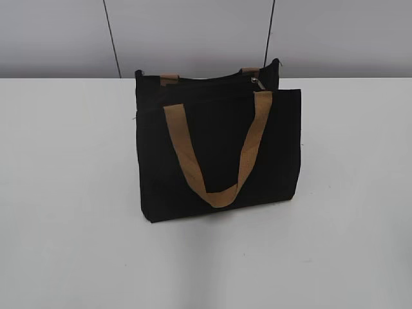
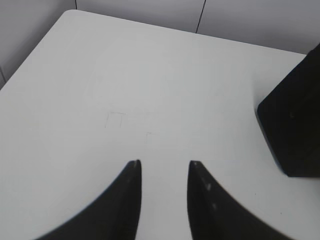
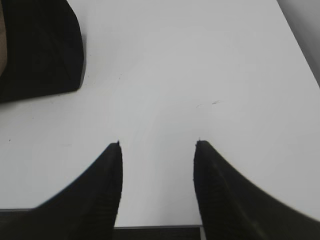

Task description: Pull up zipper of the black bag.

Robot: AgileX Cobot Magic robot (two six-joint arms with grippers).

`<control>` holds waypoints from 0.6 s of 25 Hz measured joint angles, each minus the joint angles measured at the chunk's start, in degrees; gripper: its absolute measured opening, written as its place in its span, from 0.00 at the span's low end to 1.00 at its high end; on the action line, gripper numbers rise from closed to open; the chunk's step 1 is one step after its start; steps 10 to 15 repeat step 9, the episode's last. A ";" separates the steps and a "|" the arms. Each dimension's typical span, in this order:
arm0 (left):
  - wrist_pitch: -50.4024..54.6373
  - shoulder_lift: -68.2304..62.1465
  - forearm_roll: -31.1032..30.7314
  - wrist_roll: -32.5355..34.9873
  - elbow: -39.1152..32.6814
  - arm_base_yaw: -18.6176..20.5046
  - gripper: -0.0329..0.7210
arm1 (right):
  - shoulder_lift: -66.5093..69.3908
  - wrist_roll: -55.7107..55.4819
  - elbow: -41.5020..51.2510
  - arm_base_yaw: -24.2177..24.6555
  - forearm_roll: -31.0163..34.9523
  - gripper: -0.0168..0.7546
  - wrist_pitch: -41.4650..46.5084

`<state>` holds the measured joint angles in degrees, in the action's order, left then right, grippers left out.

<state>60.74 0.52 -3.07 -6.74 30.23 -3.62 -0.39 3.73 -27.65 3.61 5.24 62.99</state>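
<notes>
Black bag [image 1: 219,151] untouched; both spread grippers, left [image 2: 164,165] and right [image 3: 157,145], must approach the zipper [image 1: 255,82] at one o'clock.

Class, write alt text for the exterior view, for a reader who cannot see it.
A black bag stands upright on a white table, one tan handle hanging down its front. A small silver zipper pull sits near the right end of its top edge. No arm or end effector appears in this view.
</notes>
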 joint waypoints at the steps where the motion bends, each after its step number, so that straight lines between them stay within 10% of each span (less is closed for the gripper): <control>1: 0.00 0.00 0.00 0.00 0.00 0.00 0.36 | 0.00 0.00 0.00 0.00 0.00 0.50 0.00; 15: 0.00 0.00 0.00 0.00 0.00 0.00 0.36 | 0.00 0.00 0.00 0.00 0.00 0.50 0.00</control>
